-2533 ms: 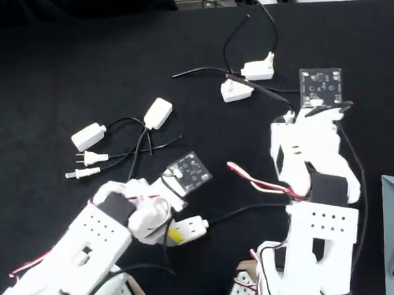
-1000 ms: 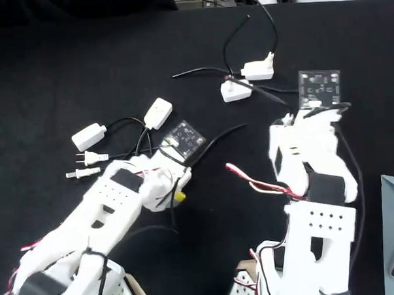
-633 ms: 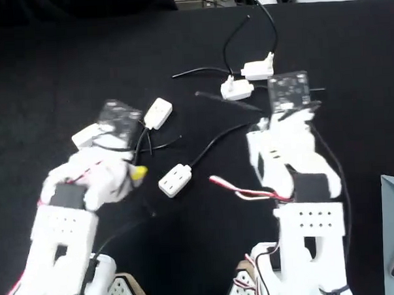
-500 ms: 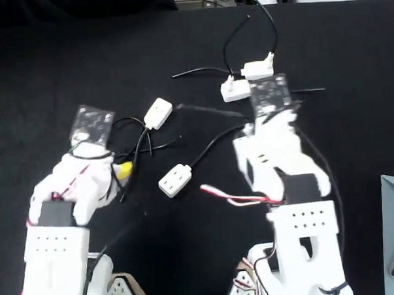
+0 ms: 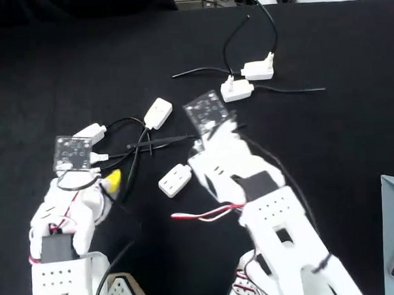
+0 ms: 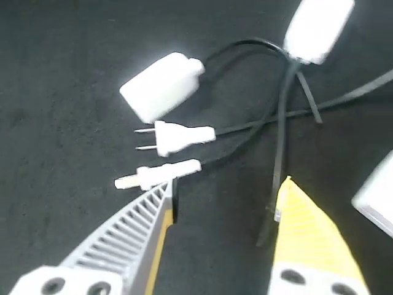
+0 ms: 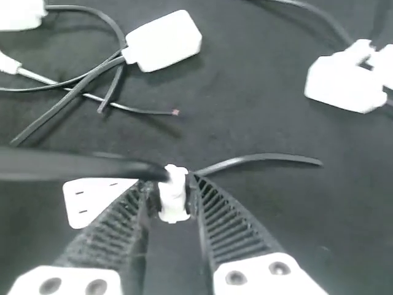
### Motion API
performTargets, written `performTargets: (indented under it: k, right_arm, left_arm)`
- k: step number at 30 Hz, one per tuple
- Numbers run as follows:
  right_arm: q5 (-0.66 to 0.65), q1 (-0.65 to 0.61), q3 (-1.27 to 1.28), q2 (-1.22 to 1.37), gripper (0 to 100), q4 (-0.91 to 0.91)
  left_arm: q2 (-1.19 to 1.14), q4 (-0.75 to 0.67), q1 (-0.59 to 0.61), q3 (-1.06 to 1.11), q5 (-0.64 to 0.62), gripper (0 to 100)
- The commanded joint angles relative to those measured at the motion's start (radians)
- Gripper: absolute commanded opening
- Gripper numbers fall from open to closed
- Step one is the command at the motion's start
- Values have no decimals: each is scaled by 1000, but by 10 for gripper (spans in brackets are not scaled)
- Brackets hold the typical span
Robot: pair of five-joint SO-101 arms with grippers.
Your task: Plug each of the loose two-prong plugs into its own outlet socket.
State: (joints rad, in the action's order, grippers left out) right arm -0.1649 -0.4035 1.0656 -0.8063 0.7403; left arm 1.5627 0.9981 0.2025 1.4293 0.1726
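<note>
The right gripper (image 7: 171,183) is clenched on a small white two-prong plug (image 7: 174,203), held just beside a white rectangular outlet socket (image 7: 92,198) that lies flat on the black tablecloth (image 7: 319,203). The left gripper (image 6: 227,184) hangs spread wide above two loose white plugs. The nearer plug (image 6: 158,176) lies at its grey fingertip (image 6: 161,195), and the farther plug (image 6: 178,136) lies beside a white socket block (image 6: 161,95).

We saw a smooth white plastic two-prong plug (image 6: 184,135) with bare metal prongs (image 6: 144,130) on the matt black cloth bench (image 6: 61,61).
</note>
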Motion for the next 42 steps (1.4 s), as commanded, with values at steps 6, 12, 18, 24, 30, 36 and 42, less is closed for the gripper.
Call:
performTargets:
  k: [6,12,18,24,30,36,42]
  right_arm:
    - [78,-160,-7,162,12,-129]
    - [114,-203,30,209,12,-198]
    - [126,-206,74,219,12,-262]
    - [127,-206,76,42,11,-169]
    - [175,-242,136,-176,11,-100]
    - [183,-282,232,-255,11,-103]
    - [176,-287,295,-254,11,-226]
  left_arm:
    - [71,0,110,12,-60,266]
    - [71,3,111,13,-60,266]
    - [71,3,111,13,-60,266]
    - [71,3,114,13,-60,266]
    - [71,5,114,13,-64,266]
    - [71,6,116,21,-63,266]
    - [71,5,114,22,-63,266]
